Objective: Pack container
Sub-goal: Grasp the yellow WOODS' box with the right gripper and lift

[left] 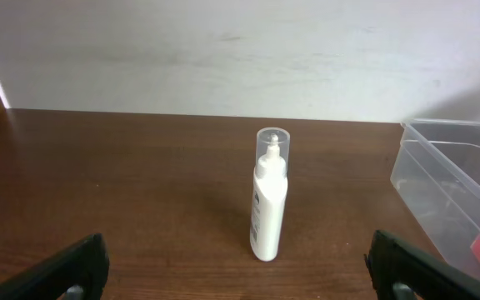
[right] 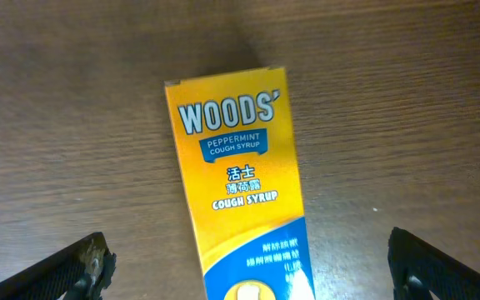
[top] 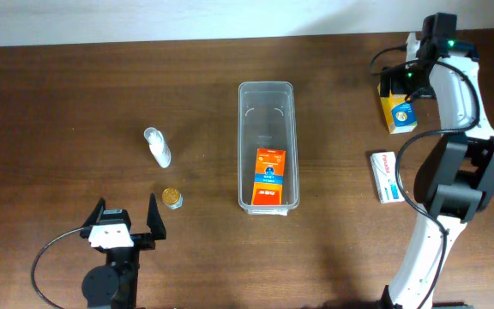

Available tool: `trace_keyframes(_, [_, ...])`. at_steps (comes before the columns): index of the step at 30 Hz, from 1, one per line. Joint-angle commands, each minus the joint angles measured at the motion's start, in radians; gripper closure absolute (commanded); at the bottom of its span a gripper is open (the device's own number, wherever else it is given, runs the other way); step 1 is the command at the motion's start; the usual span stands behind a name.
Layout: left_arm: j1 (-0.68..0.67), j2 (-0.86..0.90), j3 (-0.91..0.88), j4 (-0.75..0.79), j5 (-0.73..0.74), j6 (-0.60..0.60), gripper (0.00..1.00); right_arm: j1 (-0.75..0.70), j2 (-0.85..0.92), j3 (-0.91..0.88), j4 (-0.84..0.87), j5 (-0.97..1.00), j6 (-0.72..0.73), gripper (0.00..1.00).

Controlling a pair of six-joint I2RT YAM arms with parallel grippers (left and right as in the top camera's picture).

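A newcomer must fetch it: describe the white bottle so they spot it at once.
Find the clear container at the middle of the table. Left of it, apart, stands a white bottle with a clear cap. Its only near neighbour is a small round gold object, squat where the bottle is tall and slim.

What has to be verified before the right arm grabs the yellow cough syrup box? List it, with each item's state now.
1. Right gripper open: ok, its fingers stand wide on either side of the yellow box.
2. Box between the fingers: ok, lying flat, slightly skewed.
3. Gripper low enough to close on the box: cannot tell.
4. Room in the container: ok, only the orange box lies in it, at the near end.
5. Left gripper clear of the container: ok, open and well apart from it.
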Motion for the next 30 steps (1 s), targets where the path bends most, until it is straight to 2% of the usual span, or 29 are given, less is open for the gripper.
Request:
trace_keyframes(1, [0.004, -0.005, -0.004, -0.002, 0.015, 0.019, 0.01, 0.003, 0.034, 0.007, 0.009, -0.002, -0.050, 0.02])
trace_keyframes(7, [0.004, -0.005, -0.004, -0.002, 0.015, 0.019, 0.01, 0.003, 0.078, 0.007, 0.022, -0.003, -0.103, 0.02])
trace_keyframes(22, [0.004, -0.005, -0.004, -0.002, 0.015, 0.019, 0.01, 0.003, 0.130, 0.006, 0.025, -0.003, -0.128, 0.01])
trace_keyframes(24, [0.004, -0.005, -0.004, -0.002, 0.015, 0.019, 0.01, 0.003, 0.130, 0.006, 0.025, -0.004, -0.128, 0.10])
trace_keyframes(26, [0.004, -0.005, -0.004, -0.002, 0.015, 0.019, 0.01, 0.003, 0.130, 0.006, 0.025, -0.007, -0.124, 0.41])
trace_keyframes(27, [0.004, -0.005, -0.004, -0.002, 0.015, 0.019, 0.01, 0.003, 0.130, 0.006, 0.024, -0.007, -0.124, 0.45])
trace_keyframes(30, [0.004, -0.005, -0.004, -0.002, 0.015, 0.019, 0.00, 0.003, 0.130, 0.006, 0.024, -0.007, -0.124, 0.47])
